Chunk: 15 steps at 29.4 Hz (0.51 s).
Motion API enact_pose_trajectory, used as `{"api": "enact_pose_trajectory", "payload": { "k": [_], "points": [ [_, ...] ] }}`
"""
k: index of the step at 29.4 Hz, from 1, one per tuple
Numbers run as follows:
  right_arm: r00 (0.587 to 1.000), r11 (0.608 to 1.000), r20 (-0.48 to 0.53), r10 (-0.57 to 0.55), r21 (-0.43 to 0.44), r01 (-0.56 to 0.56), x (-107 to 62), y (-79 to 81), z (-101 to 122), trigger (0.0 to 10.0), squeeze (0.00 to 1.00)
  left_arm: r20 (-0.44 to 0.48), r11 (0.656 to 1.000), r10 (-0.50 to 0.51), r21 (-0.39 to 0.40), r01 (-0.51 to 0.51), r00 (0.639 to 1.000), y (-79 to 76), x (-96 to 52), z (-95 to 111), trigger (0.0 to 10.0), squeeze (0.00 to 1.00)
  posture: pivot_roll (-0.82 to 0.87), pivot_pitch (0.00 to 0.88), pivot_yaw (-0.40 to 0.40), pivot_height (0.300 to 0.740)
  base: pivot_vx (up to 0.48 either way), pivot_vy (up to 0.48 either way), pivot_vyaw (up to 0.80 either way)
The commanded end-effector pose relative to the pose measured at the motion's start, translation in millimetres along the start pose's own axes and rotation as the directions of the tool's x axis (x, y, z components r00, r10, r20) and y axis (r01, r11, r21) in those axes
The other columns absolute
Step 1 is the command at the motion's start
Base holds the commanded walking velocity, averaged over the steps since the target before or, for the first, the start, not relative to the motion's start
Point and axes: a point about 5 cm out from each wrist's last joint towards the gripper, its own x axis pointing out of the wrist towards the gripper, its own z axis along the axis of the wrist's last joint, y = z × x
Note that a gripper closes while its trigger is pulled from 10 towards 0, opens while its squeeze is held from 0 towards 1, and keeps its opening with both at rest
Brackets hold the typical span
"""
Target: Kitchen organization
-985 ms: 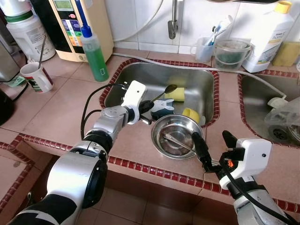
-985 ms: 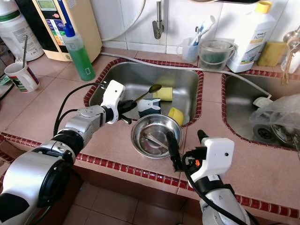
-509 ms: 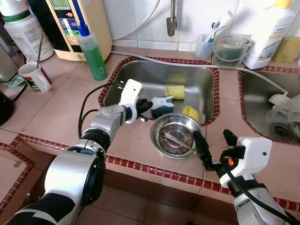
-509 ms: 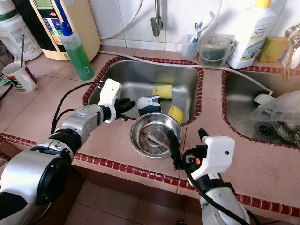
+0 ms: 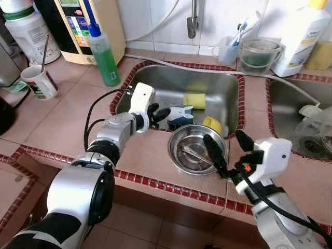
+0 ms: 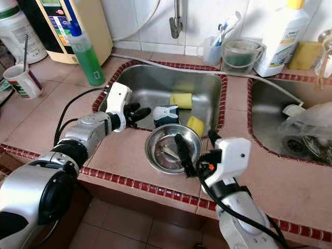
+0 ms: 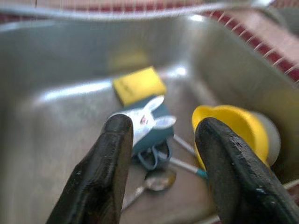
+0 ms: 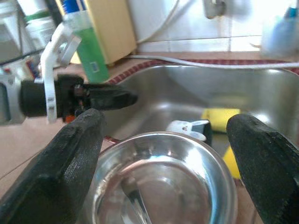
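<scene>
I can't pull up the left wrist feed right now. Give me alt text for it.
The left gripper is open over the steel sink, its two black fingers framing a small blue-and-white rabbit-eared item. A spoon lies just below it, with a yellow sponge behind and a yellow cup alongside.

Pink-tiled counter (image 5: 62, 122) with dark red edging, steel bowl (image 5: 194, 149) at its front edge beside the sink, green soap bottle (image 5: 105, 55), mug (image 5: 40, 83) with a spoon in it, white jug (image 5: 30, 31), clear tub (image 5: 258, 55), white detergent bottle (image 5: 304, 35)
</scene>
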Motion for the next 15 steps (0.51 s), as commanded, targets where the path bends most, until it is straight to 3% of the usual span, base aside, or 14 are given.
{"api": "enact_pose_trajectory", "payload": {
  "k": [1, 9, 11, 15],
  "points": [
    [0.999, 0.999, -0.005, 0.035, 0.005, -0.035, 2.6, 1.4, -3.8, 10.0, 0.00, 0.046, 0.999, -0.024, 0.035, 0.022, 0.999, 1.3, -1.3, 10.2, 10.0, 0.00, -0.09, 0.040, 0.067, 0.740, 0.000, 0.000, 0.00],
    [0.991, 0.992, -0.059, 0.121, -0.030, -0.123, 2.5, 4.2, -19.2, 10.0, 0.00, 0.111, 0.994, -0.091, 0.073, 0.083, 0.990, -6.2, -4.1, 5.1, 10.0, 0.00, -0.08, 0.016, 0.059, 0.740, 0.000, 0.000, 0.00],
    [0.985, 0.987, -0.076, 0.157, -0.030, -0.159, 0.0, 5.6, -25.5, 10.0, 0.00, 0.149, 0.987, -0.107, 0.132, 0.087, 0.983, -8.5, -7.3, 4.8, 10.0, 0.00, -0.08, 0.004, 0.058, 0.740, 0.000, 0.000, 0.00],
    [0.982, 0.984, -0.083, 0.170, -0.036, -0.174, -2.4, 6.0, -31.3, 10.0, 0.00, 0.186, 0.986, -0.118, 0.137, 0.093, 0.975, -9.4, -12.8, 4.3, 10.0, 0.00, -0.08, 0.000, 0.059, 0.740, 0.000, 0.000, 0.00]
  ]
}}
